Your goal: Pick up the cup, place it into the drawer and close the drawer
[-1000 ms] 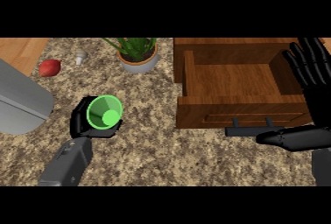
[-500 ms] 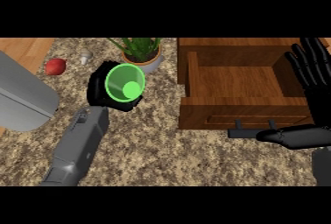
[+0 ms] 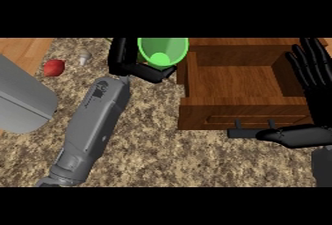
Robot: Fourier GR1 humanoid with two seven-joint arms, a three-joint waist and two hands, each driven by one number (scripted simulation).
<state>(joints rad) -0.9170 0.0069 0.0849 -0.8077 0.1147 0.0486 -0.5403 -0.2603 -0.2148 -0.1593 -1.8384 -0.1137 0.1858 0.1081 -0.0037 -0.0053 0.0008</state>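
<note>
A green cup (image 3: 162,51) is held at the top of the head view, just left of the open wooden drawer (image 3: 243,115). My left hand (image 3: 130,63) is shut on it, fingers curled around its side, and the cup's mouth tilts toward me. The cup's rim sits near the drawer's left wall. My right hand (image 3: 311,79) is open at the drawer's right side, fingers straight and pointing up, thumb (image 3: 295,134) stretched out in front of the drawer's front panel beside its dark handle (image 3: 250,130).
A red fruit (image 3: 54,67) and a small pale object (image 3: 84,56) lie at the far left of the granite counter (image 3: 162,154). A grey appliance (image 3: 23,103) stands at the left edge. The cup and hand hide what lies behind them.
My left arm has carried the cup up and to the right, from the counter's middle left to the drawer's left wall. The right hand has stayed in place.
</note>
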